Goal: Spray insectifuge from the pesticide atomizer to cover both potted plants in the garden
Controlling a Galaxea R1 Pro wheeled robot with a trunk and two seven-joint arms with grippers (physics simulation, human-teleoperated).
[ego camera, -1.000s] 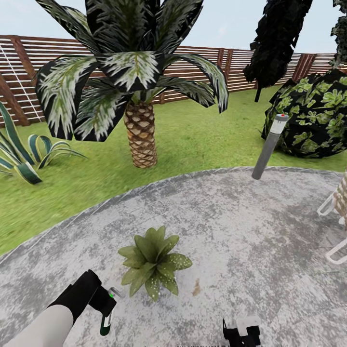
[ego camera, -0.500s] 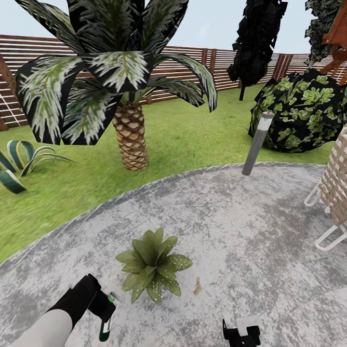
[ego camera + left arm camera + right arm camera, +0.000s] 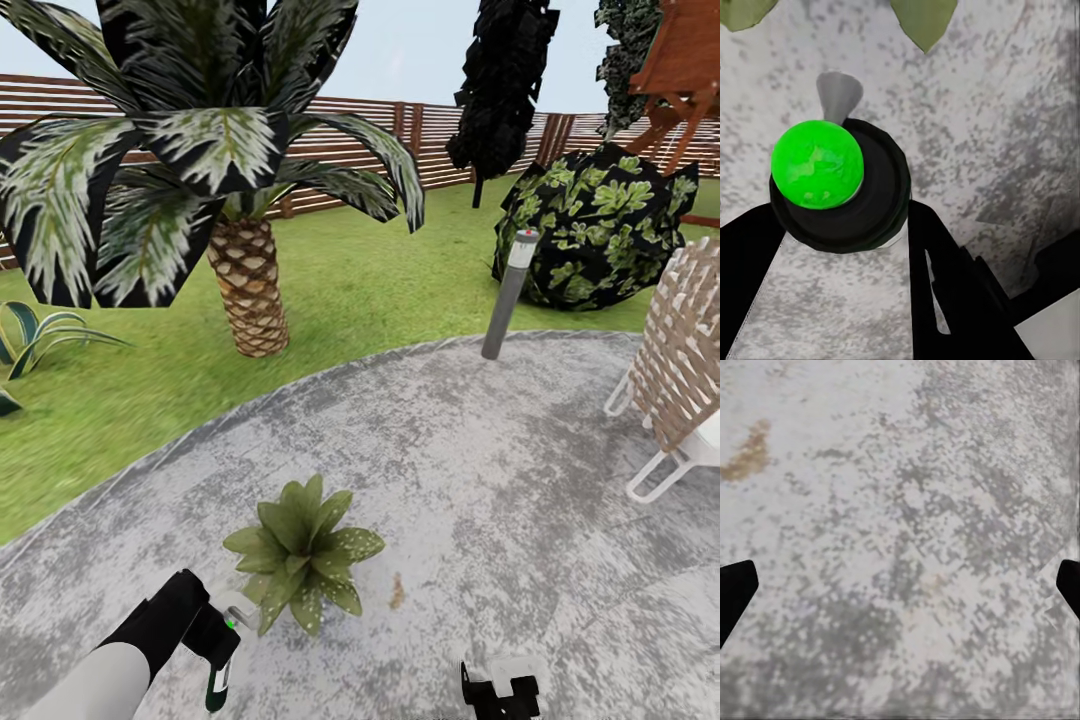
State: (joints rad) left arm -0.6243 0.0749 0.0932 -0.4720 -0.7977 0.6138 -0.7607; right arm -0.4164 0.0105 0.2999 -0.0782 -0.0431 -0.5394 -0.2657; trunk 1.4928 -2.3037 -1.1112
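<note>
The pesticide atomizer [image 3: 222,650] is a small bottle with a dark body, white head and green mark, and my left gripper [image 3: 215,640] is shut on it low over the patio. In the left wrist view its dark round top carries a bright green dot [image 3: 817,163] and a grey nozzle [image 3: 838,91], with black fingers [image 3: 945,277] on either side. One potted plant [image 3: 298,550], a low speckled green rosette, stands just right of the atomizer, its leaves [image 3: 922,19] close to the nozzle. The other potted plant is out of view. My right gripper [image 3: 500,690] hangs open over bare paving [image 3: 900,540].
The round grey patio [image 3: 480,480] borders green lawn [image 3: 380,290]. A palm [image 3: 245,290] stands behind, a grey bollard lamp [image 3: 508,295] at the patio edge, a big dark shrub [image 3: 590,230], a tan woven chair with white legs at right, an agave [image 3: 30,335] and fence [image 3: 430,140].
The whole view has swung, so the scenery slid left and the chair came further in. The atomizer stays in my left gripper, now nearer the plant's leaves.
</note>
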